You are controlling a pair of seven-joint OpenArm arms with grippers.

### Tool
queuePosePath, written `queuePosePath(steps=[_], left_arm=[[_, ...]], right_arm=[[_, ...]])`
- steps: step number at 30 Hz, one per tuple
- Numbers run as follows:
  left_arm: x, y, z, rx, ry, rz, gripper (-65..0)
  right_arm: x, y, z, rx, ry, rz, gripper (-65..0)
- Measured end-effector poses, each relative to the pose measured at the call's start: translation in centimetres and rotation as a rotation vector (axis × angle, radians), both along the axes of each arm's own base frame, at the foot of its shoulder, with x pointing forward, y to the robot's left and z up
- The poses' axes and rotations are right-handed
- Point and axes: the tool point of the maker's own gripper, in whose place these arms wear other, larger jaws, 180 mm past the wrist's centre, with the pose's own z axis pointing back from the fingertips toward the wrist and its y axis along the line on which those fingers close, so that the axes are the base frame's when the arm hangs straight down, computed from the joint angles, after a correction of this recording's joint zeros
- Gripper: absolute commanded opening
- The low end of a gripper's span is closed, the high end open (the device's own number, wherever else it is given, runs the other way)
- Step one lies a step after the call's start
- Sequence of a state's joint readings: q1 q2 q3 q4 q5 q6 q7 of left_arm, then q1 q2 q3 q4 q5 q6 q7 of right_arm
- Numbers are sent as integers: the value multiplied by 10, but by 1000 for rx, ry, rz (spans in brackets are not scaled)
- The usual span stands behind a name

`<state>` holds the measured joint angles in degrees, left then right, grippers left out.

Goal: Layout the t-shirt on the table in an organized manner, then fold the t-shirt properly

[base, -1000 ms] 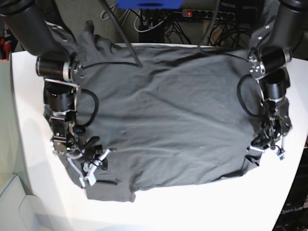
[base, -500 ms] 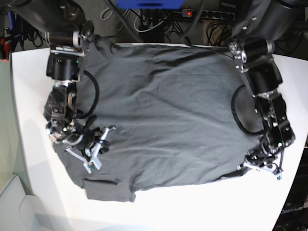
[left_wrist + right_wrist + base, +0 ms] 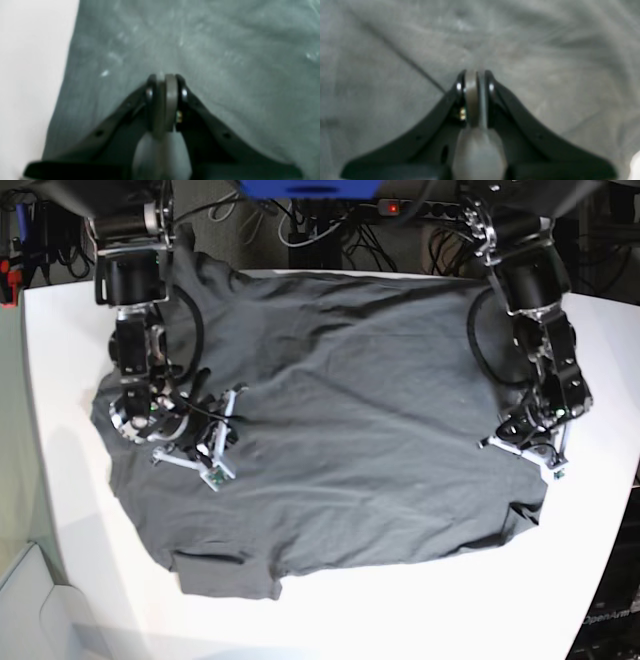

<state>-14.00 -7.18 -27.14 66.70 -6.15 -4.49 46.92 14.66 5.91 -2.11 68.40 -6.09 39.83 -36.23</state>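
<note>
1. the left gripper [image 3: 163, 77] is seen with its pads pressed together, nothing visibly pinched between them, low over the t-shirt [image 3: 340, 430] close to its edge.
2. the right gripper [image 3: 475, 73] is likewise closed on nothing, above rumpled cloth.
3. the t-shirt is spread across the table [image 3: 60, 360], creased, one sleeve tucked at the near edge.
4. for a neat layout, the jaws should be opened first and the hem corners taken, then drawn outward evenly so that wrinkles are pulled flat.

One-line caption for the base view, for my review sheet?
Dark grey t-shirt spread across the white table, with the right gripper and left gripper both shut over its side edges.
</note>
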Motion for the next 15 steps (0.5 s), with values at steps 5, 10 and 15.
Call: queuePosePath(steps=[5, 10, 15], left_arm=[[18, 9, -8, 17, -88, 35, -587], [39, 25, -11, 14, -147, 56, -587], [56, 39, -3, 24, -147, 76, -587]], right_arm=[[16, 10, -7, 81, 20, -16, -613], [28, 24, -11, 170, 19, -29, -611], [38, 44, -10, 211, 35, -18, -610]])
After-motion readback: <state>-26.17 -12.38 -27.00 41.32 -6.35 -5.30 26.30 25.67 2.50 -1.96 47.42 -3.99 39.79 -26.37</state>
